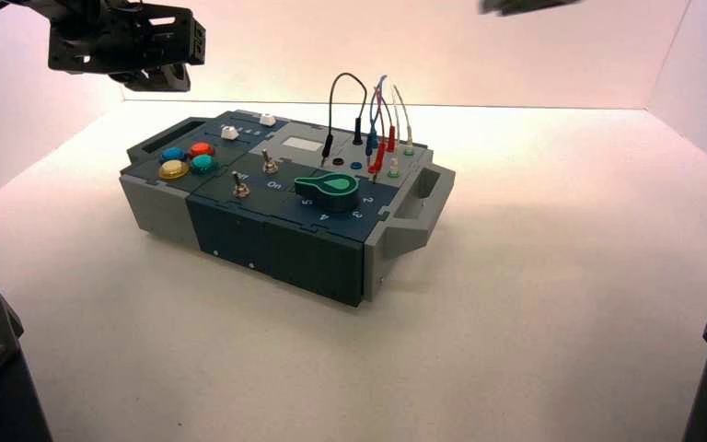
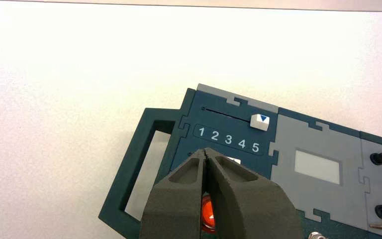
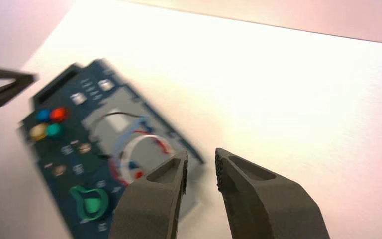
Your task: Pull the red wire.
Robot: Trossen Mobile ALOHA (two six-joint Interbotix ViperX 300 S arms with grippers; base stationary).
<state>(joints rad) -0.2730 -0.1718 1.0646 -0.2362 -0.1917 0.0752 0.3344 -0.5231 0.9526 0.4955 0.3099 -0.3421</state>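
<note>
The red wire (image 1: 379, 157) loops up from two slim red plugs in the jack field at the far right of the box (image 1: 276, 239). It shows blurred in the right wrist view (image 3: 160, 143). My right gripper (image 3: 201, 164) is open and empty, high above the table off the box's right side; only its tip shows at the top edge of the high view (image 1: 525, 5). My left gripper (image 2: 207, 152) is shut and empty, raised over the box's left end above the orange button (image 2: 207, 214); it also shows in the high view (image 1: 161, 78).
A black wire (image 1: 336, 92), a blue-plugged wire (image 1: 371, 140) and a white wire (image 1: 405, 115) stand beside the red one. A green knob (image 1: 329, 187), two toggle switches (image 1: 239, 184), coloured buttons (image 1: 187, 158) and sliders sit on top; one slider cap (image 2: 259, 121) is by the 5.
</note>
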